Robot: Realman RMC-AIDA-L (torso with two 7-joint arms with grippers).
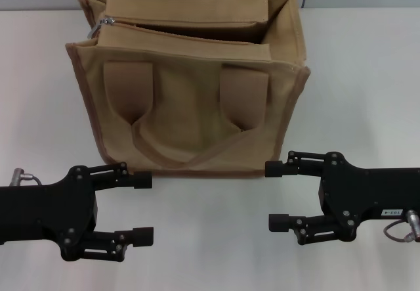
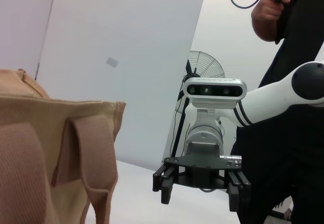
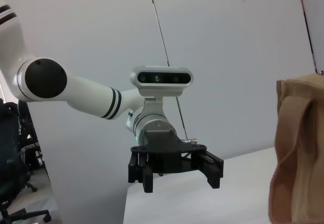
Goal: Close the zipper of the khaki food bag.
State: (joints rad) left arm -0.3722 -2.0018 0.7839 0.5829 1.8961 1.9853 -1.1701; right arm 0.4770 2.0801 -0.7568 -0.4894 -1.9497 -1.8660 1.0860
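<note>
The khaki food bag (image 1: 190,100) stands upright at the table's middle back, its handle loop facing me. Its zipper (image 1: 190,36) runs along the top and gapes open, with the silver slider (image 1: 105,23) at the bag's left end. My left gripper (image 1: 143,207) is open and empty, low in front of the bag's left bottom corner. My right gripper (image 1: 275,195) is open and empty, in front of the bag's right bottom corner. The bag shows in the left wrist view (image 2: 50,158) and the right wrist view (image 3: 298,148). Each wrist view shows the other arm's gripper, the right one (image 2: 201,186) and the left one (image 3: 174,171).
The white table (image 1: 367,74) spreads around the bag. A person in black (image 2: 288,82) stands behind my right arm, next to a floor fan (image 2: 200,70). An office chair (image 3: 15,183) stands beyond the table's edge.
</note>
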